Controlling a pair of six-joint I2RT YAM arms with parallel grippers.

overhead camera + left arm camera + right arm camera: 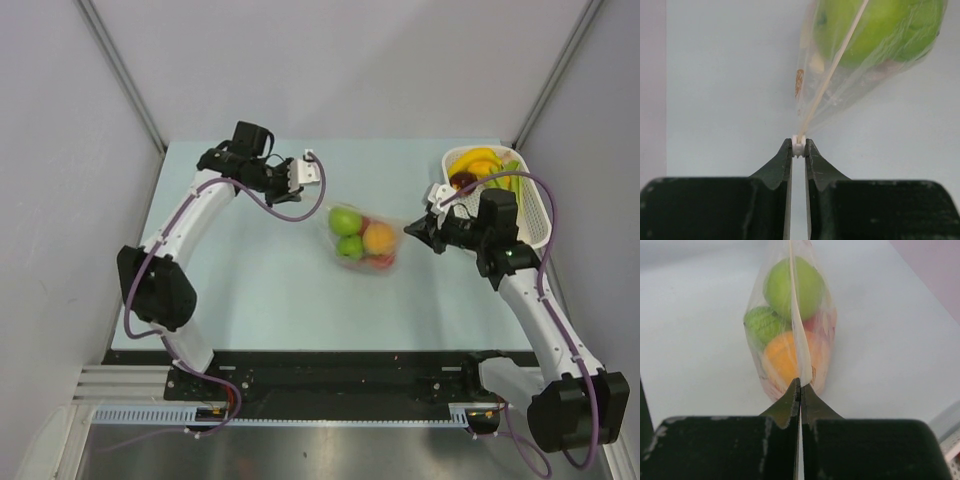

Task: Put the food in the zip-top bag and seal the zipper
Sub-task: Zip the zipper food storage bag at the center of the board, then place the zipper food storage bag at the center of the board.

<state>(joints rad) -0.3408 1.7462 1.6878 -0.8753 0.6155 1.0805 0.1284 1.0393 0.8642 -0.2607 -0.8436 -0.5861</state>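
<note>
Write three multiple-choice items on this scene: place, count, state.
1. Where is the white perforated plastic basket? A far right corner; B between the arms; C near left edge.
2. How many green round toy fruits are in the clear dotted zip-top bag? A one; B two; C four.
3. The right gripper is: A wide open; B shut on the bag's edge; C gripping the basket.
1A, seen from above; 2B, two show through the plastic; 3B, its jaws pinch the edge.

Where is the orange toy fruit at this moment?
In the top view, the orange toy fruit lies inside the zip-top bag mid-table, right of two green fruits, just left of the right gripper.
</note>
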